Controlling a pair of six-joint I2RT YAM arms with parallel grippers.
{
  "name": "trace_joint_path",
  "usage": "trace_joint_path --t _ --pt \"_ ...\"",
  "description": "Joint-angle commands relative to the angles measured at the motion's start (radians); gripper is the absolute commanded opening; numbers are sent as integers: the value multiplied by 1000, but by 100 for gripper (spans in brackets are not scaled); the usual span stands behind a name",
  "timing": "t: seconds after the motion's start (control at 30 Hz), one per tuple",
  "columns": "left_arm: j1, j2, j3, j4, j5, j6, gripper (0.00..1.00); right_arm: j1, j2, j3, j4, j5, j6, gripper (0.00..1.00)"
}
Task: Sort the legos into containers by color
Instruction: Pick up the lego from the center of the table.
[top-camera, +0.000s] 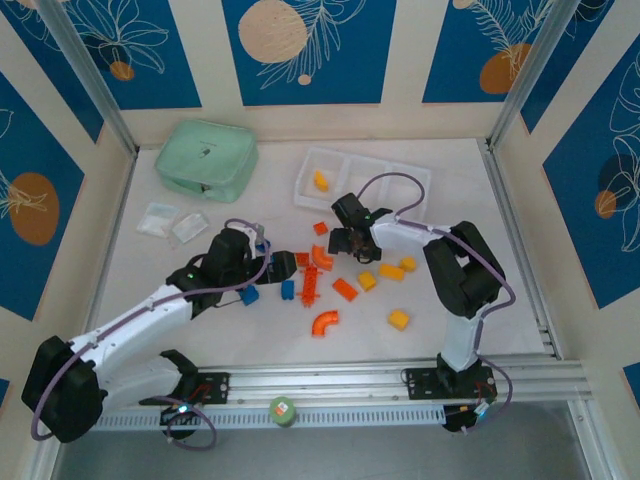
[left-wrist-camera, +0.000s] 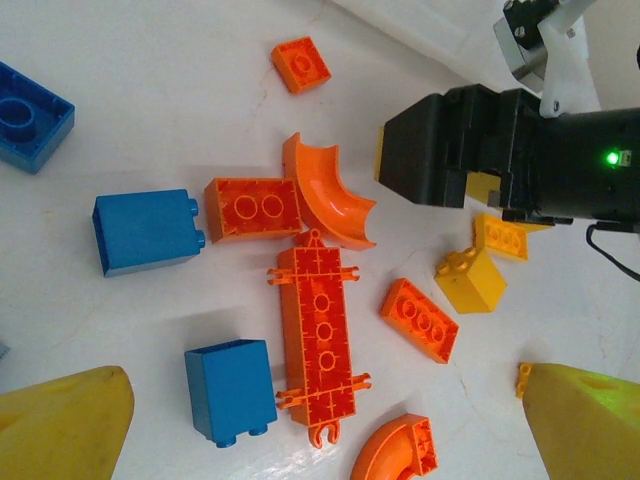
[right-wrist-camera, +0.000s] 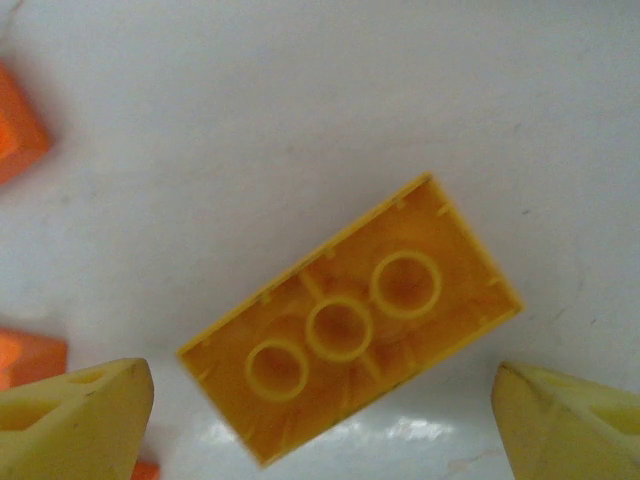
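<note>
The right gripper is hovering low over the white tabletop, its yellow fingertips standing wide apart and gripping nothing; a yellow rectangular plastic brick is lying on the table between them, turned upside down so that its hollow underside with three round tubes is facing up, and it is touching neither fingertip; seen from above, this gripper is sitting mid-table, just in front of the shallow white translucent plastic tray, whose left compartment is holding one yellow brick. The left gripper is likewise hanging open, its fingers spreading either side of a long red-orange plate and a blue square brick without touching them; a red-orange curved arch piece is lying at the plate's far end, beside a red-orange square brick; the other loose bricks are lying scattered on the table between the arms, outside the tray; a mint green lidded box and small clear plastic bags are sitting far left.
</note>
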Motion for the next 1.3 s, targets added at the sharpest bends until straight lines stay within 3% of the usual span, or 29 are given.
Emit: trace_joint_path --t 0.0,0.37,0.53,0.87,1.27 --pt "-12 6 35 11 -16 1 99 -9 32 48 38 52 21 88" --pt "-12 24 53 -5 -21 19 99 -3 105 123 48 63 -21 70" --pt "-12 26 56 2 -18 21 99 10 78 92 29 86 -37 62" --pt "-12 29 50 13 -8 14 99 33 34 21 15 138 -15 55" --pt "-12 7 53 -6 -31 16 99 29 16 -10 78 93 -31 34"
